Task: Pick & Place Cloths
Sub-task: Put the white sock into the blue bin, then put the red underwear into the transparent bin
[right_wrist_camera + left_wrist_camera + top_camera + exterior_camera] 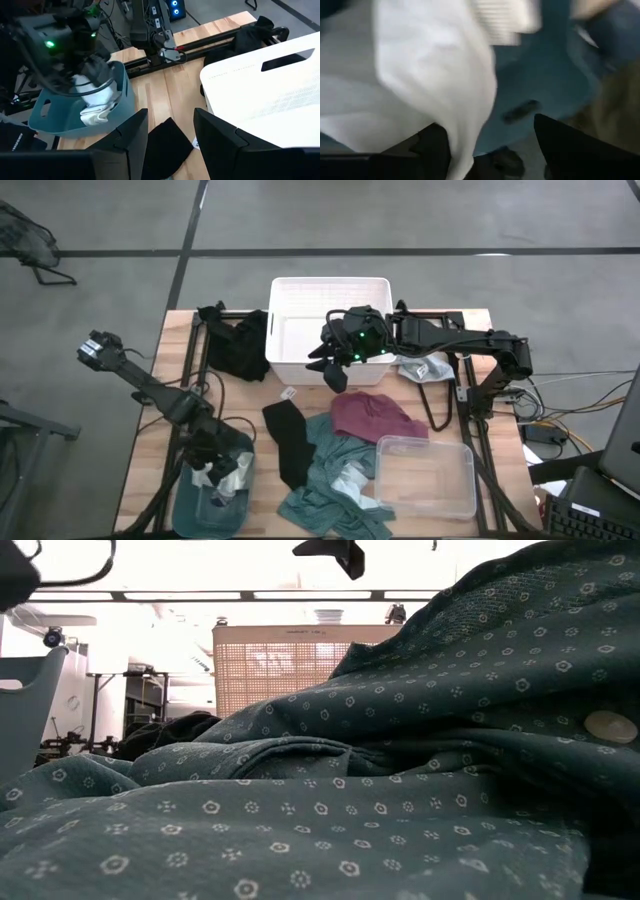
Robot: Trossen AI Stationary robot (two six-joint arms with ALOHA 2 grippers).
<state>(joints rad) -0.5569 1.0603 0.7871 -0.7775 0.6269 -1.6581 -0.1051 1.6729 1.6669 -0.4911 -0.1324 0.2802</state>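
My left gripper [222,476] [490,132] stands open, tipped down into the teal bin [190,505] at the table's near left. A white cloth [410,75] [95,100] lies in that bin under it. My right gripper [332,372] [170,132] hangs open with nothing between its fingers, just past the near wall of the white bin [330,330]. Below it on the wood lies a black cloth [286,442] [167,145]. A teal-green cloth [330,492], a maroon cloth [375,418], a white-grey cloth [425,368] and another black cloth [240,345] lie loose on the table. My left gripper is open over the white cloth. A fold of the cloth [462,145] runs down beside one finger [432,147]. Whether it touches that finger, I cannot tell.
A clear plastic bin [425,477] sits at the near right, beside the teal-green and maroon cloths. Black rails [200,350] run along both sides of the table. In the low view the teal-green patterned cloth [350,790] fills the lower part and right side of the picture.
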